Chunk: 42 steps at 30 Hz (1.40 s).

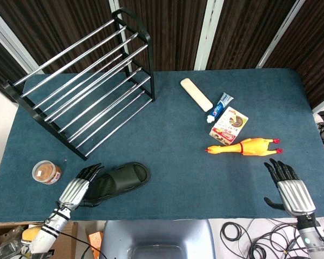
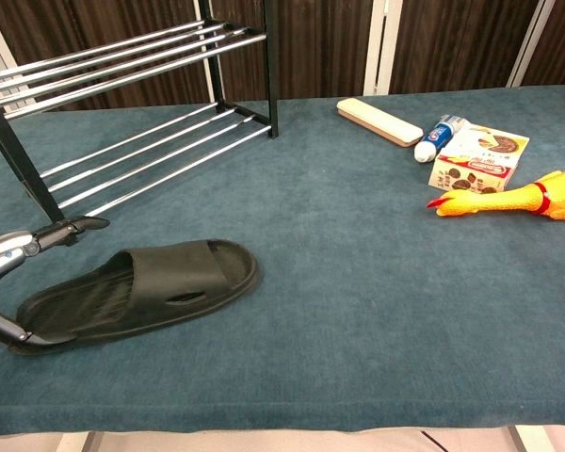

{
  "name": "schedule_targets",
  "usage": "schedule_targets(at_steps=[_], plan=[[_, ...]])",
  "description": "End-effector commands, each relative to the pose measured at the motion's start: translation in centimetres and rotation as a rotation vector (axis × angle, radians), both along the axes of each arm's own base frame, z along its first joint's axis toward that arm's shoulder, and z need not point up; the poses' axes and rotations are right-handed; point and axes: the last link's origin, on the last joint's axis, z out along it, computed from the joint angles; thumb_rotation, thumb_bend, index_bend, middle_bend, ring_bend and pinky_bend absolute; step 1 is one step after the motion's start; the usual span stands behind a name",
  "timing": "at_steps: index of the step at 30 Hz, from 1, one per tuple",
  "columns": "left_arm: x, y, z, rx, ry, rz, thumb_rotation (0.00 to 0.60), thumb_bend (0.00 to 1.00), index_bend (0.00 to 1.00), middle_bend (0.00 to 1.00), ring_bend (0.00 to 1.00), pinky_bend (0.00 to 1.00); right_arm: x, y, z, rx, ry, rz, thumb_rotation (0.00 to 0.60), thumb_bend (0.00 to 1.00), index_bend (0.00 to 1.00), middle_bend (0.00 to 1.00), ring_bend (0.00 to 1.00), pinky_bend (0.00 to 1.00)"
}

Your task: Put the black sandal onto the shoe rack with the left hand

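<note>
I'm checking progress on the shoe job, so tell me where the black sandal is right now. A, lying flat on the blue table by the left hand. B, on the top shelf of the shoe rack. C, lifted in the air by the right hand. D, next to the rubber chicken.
A: the black sandal lies flat on the table with the left hand at its heel end, in front of the shoe rack.
</note>
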Motion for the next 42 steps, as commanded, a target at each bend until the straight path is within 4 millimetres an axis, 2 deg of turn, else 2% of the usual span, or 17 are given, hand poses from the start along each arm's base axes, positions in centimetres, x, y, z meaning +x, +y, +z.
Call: schedule_targets(at_steps=[1,8,14,17,20,21,23,25,29,34,39,42], plan=[[-0.3,-0.1,-0.1,-0.015,0.008,0.023,0.572,0.17,0.00,0.00,0.00,0.09,0.0,-0.1,-0.1,0.003,0.001,0.000,0.600,0.13,0.00,0.00,0.00,0.12],[-0.7,0.1,0.2,-0.034,0.011,0.064,0.580,0.17,0.00,0.00,0.00,0.11,0.1,-0.1,-0.3,0.008,0.005,0.005,0.600,0.13,0.00,0.00,0.00,0.12],[-1.7,0.7,0.1,-0.075,0.020,0.130,0.597,0.20,0.00,0.02,0.03,0.21,0.1,-0.1,-0.3,0.006,0.004,0.002,0.600,0.13,0.00,0.00,0.00,0.12],[-1.6,0.8,0.2,-0.076,0.009,0.134,0.598,0.21,0.01,0.15,0.15,0.36,0.1,-0.1,-0.3,0.007,0.004,0.002,0.600,0.13,0.00,0.00,0.00,0.12],[-1.1,0.8,0.6,-0.056,-0.038,0.123,0.599,0.23,0.12,0.40,0.39,0.56,0.1,0.0,-0.3,0.010,0.005,0.002,0.600,0.13,0.00,0.00,0.00,0.12],[-0.8,0.8,0.8,-0.044,-0.069,0.120,0.600,0.23,0.18,0.49,0.47,0.62,0.1,0.0,-0.2,0.010,0.004,0.004,0.600,0.13,0.00,0.00,0.00,0.12],[-0.3,0.7,1.3,-0.023,-0.111,0.109,0.600,0.24,0.29,0.60,0.59,0.73,0.1,0.0,-0.2,0.009,0.003,0.005,0.600,0.13,0.00,0.00,0.00,0.12],[0.3,0.4,1.8,0.001,-0.147,0.087,0.600,0.24,0.37,0.67,0.66,0.80,0.1,0.0,-0.2,0.008,0.003,0.004,0.600,0.13,0.00,0.00,0.00,0.12],[1.7,-0.1,2.9,0.005,-0.203,0.057,0.600,0.24,0.40,0.70,0.68,0.83,0.1,0.1,-0.3,0.012,0.003,0.006,0.600,0.13,0.00,0.00,0.00,0.12],[4.4,-0.1,4.2,0.014,-0.276,0.021,0.600,0.24,0.41,0.71,0.70,0.85,0.2,0.1,-0.5,0.019,0.007,0.009,0.600,0.13,0.00,0.00,0.00,0.12],[7.6,1.3,5.2,0.068,-0.324,0.013,0.595,0.24,0.44,0.73,0.73,0.87,0.2,0.1,-0.6,0.026,0.009,0.011,0.600,0.13,0.00,0.00,0.00,0.12],[9.6,2.5,5.5,0.023,-0.365,0.087,0.554,0.26,0.45,0.74,0.73,0.87,0.2,0.0,-0.6,0.029,0.009,0.012,0.600,0.13,0.00,0.00,0.00,0.12]])
